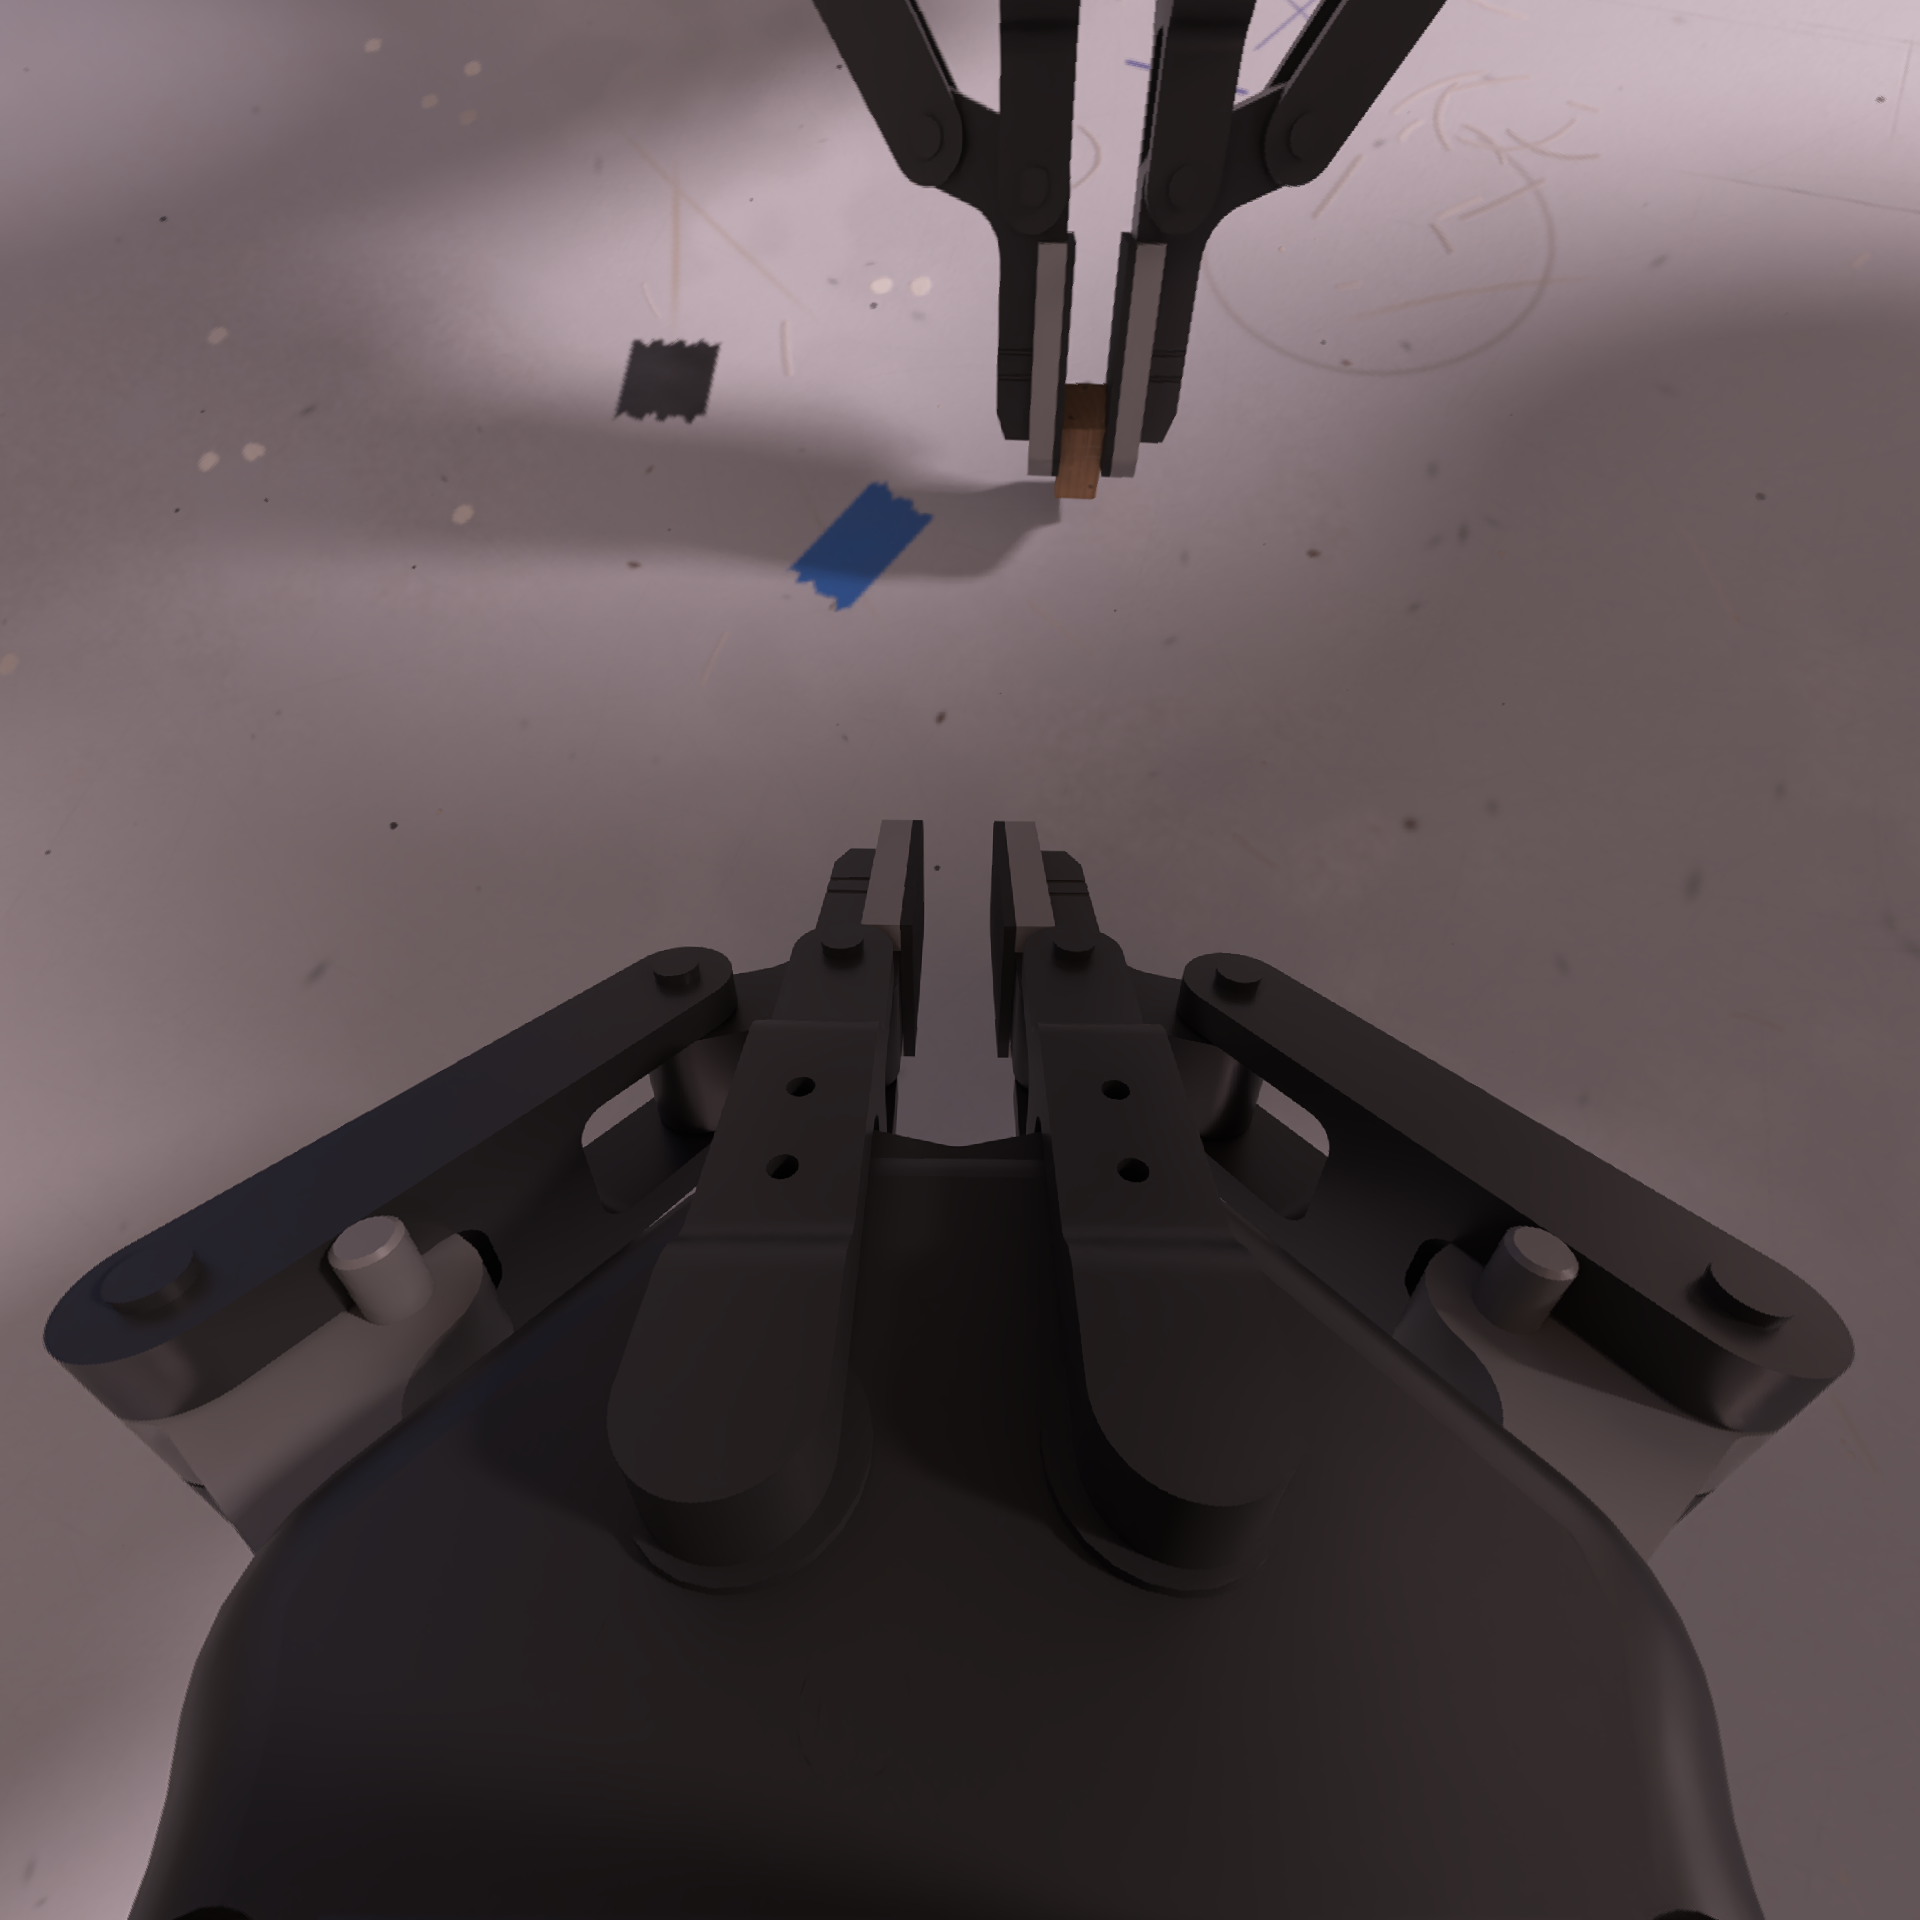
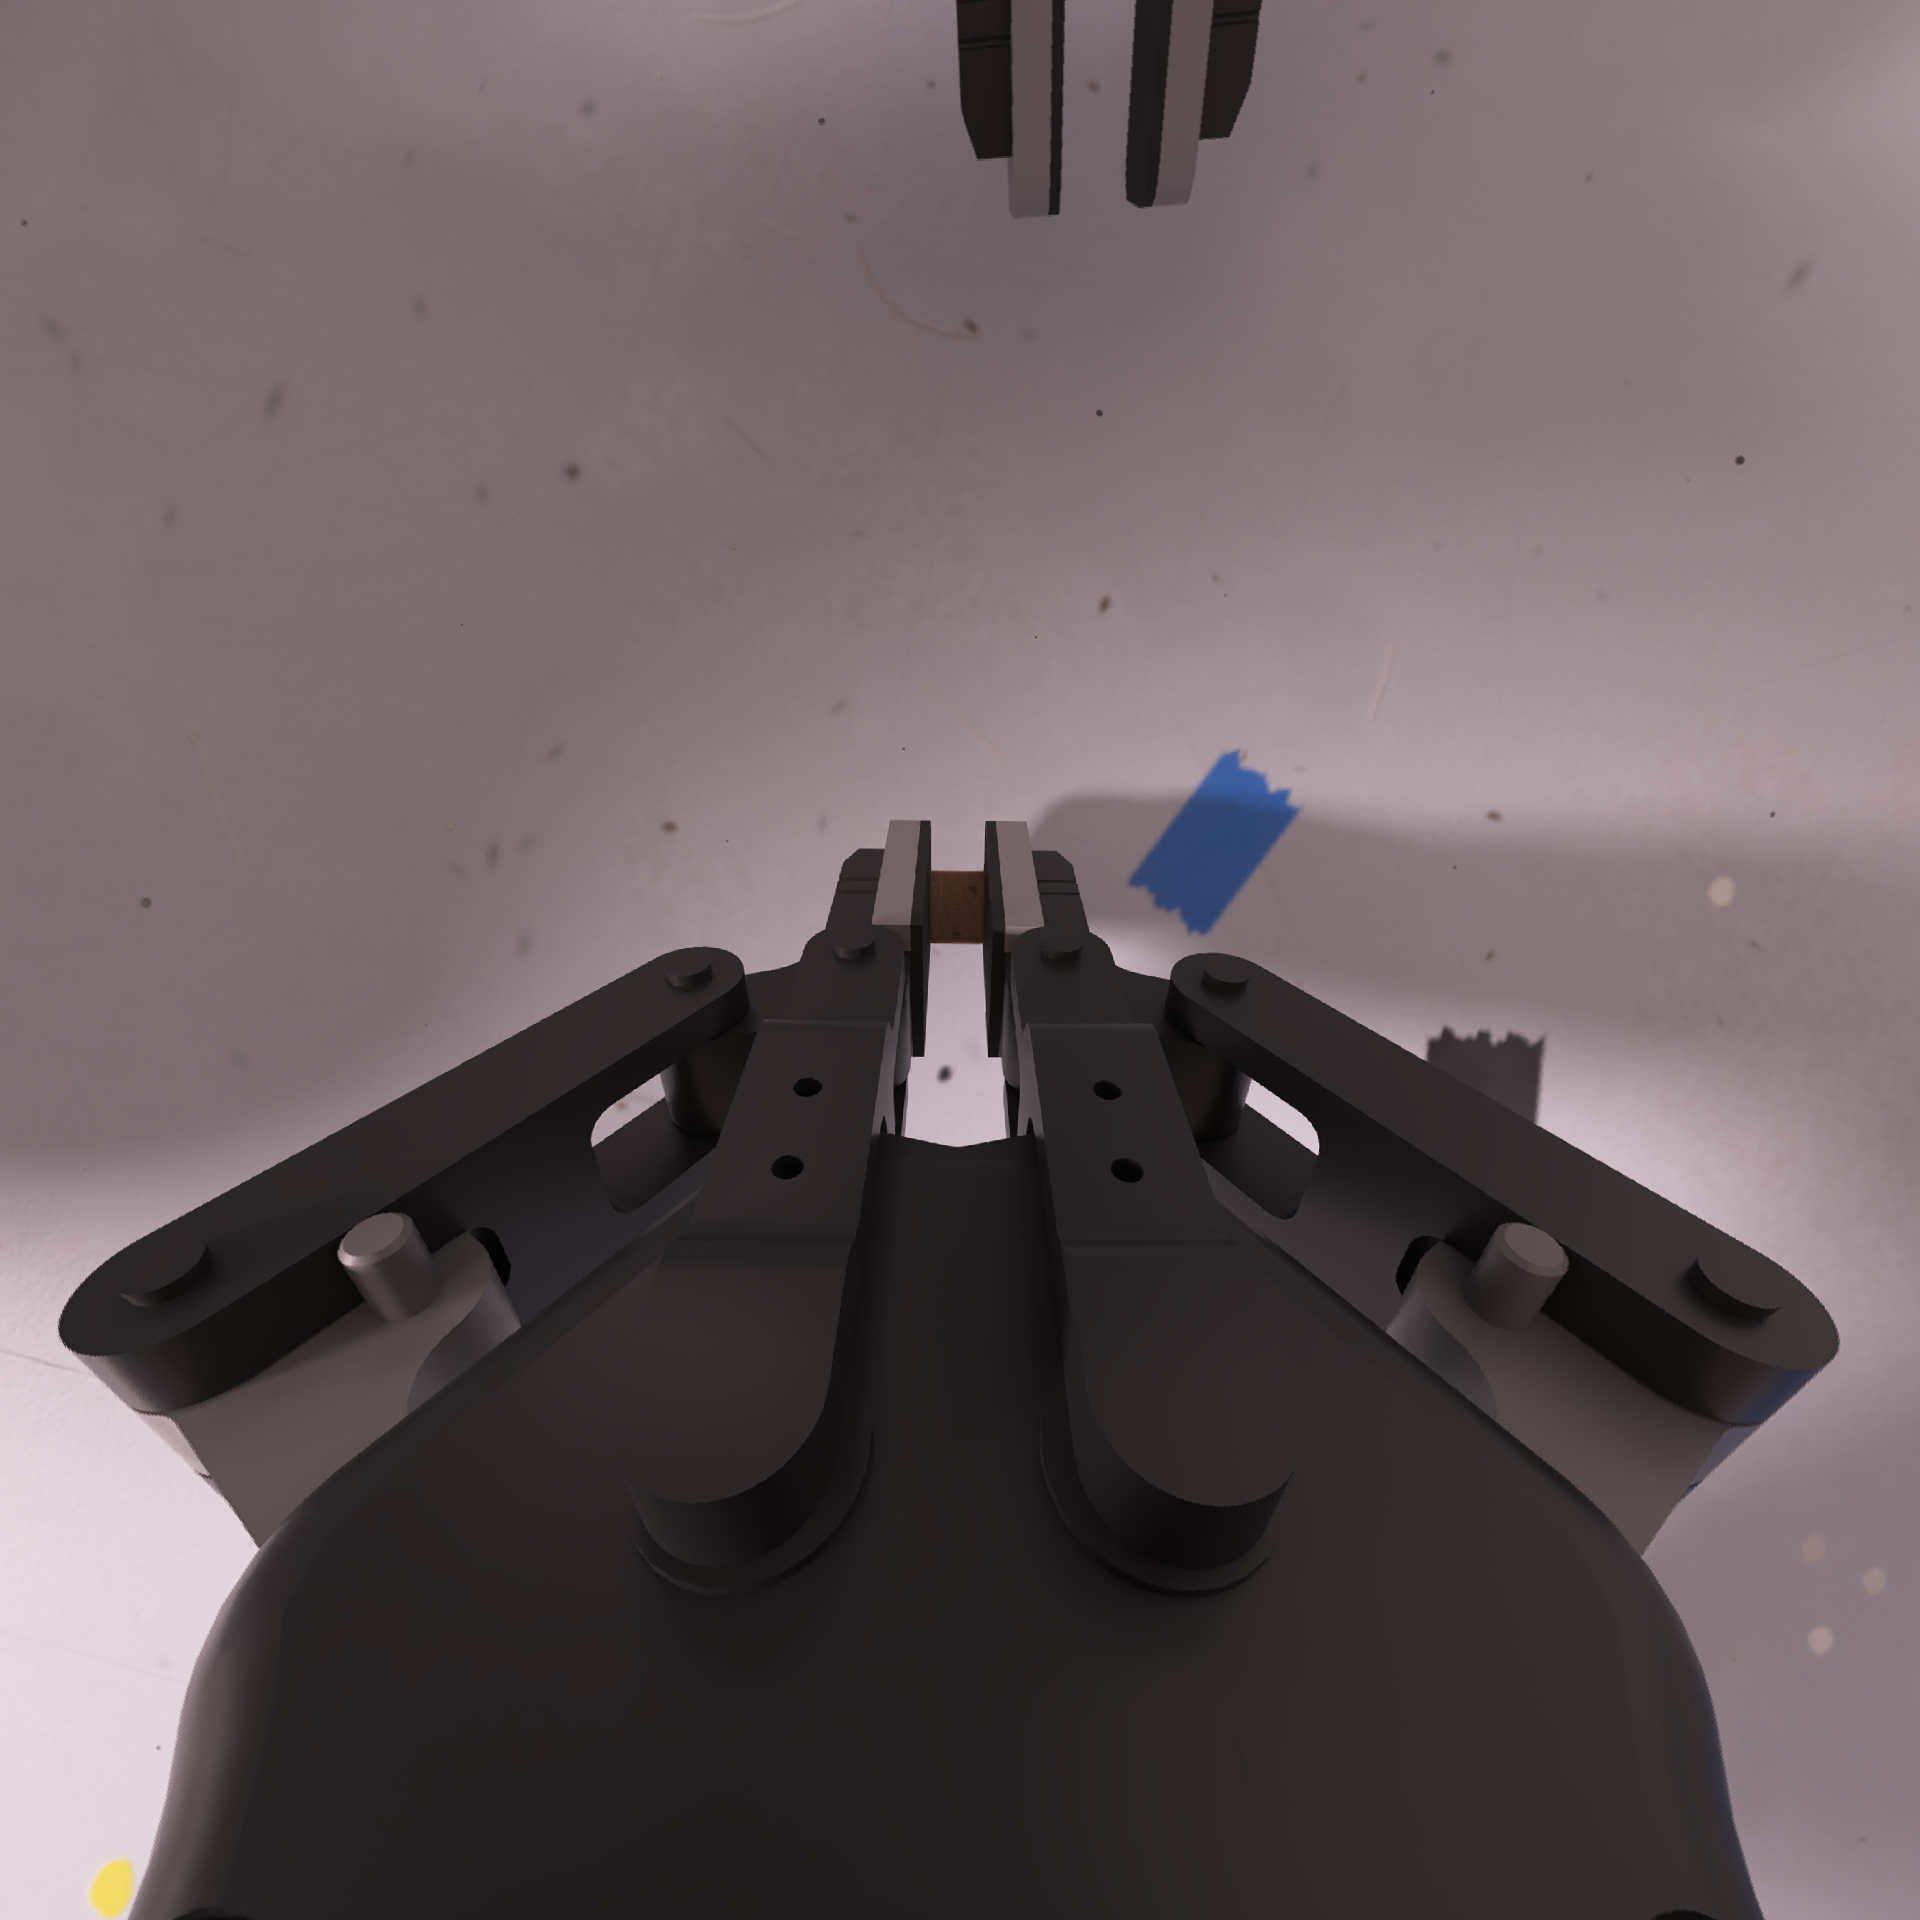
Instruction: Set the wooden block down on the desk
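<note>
A small wooden block [image 1: 1081, 447] is clamped upright between the pads of my right gripper [image 1: 1083, 465], which reaches down from the top of the left wrist view. The block's lower end hangs just above the grey desk [image 1: 1455, 675]; its shadow falls away to the left. In the right wrist view the block [image 2: 958, 907] shows between the pads of the right gripper [image 2: 956, 836]. My left gripper [image 1: 956, 831] is empty, its fingers a narrow gap apart, well short of the block. It also shows at the top of the right wrist view [image 2: 1098, 197].
A strip of blue tape [image 1: 860, 545] lies on the desk just left of the block, and a black tape patch [image 1: 668, 380] lies farther left. Both show in the right wrist view [image 2: 1214, 836] [image 2: 1486, 1070]. The desk is scuffed and speckled.
</note>
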`<state>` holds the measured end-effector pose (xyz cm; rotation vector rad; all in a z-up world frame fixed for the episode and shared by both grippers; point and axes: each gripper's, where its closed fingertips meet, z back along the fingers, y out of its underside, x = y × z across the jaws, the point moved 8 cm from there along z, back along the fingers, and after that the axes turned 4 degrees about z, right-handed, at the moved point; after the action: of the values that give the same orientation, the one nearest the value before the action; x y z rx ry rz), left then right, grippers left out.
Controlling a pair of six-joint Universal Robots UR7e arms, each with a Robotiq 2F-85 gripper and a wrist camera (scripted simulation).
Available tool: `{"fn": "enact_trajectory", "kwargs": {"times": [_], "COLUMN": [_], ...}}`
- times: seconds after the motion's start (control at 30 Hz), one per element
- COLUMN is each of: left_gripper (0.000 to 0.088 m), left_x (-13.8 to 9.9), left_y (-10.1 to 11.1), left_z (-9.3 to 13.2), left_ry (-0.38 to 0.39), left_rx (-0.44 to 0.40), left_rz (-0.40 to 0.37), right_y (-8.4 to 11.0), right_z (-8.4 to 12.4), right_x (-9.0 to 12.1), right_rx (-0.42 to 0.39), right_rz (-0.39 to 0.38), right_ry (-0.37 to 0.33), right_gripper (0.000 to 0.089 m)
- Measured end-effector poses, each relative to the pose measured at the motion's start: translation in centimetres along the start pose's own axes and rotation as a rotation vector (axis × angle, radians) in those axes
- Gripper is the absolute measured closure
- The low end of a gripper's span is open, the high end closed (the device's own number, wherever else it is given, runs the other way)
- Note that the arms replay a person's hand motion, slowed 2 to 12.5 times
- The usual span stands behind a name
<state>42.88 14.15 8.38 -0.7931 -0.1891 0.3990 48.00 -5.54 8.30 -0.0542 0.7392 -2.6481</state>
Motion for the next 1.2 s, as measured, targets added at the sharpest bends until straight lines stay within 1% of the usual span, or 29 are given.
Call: {"fn": "enact_trajectory", "kwargs": {"times": [0.27,0.53,1.2], "left_gripper": [0.0775,0.0779,0.0781], "left_x": [-0.8,-1.3,-2.2], "left_y": [-0.5,-0.8,-1.7], "left_z": [-0.2,-0.5,-1.3], "left_ry": [0.023,0.028,0.026], "left_rx": [0.005,0.020,0.024], "left_rz": [-0.016,-0.026,-0.012], "right_y": [0.0,0.1,0.1], "right_z": [0.0,0.0,0.0], "right_x": [0.0,0.0,0.0], "right_rx": [0.000,-0.004,-0.011], "right_rz": [0.001,-0.001,-0.002], "right_ry": [0.003,0.004,0.007], "right_gripper": [0.0802,0.0802,0.0802]}}
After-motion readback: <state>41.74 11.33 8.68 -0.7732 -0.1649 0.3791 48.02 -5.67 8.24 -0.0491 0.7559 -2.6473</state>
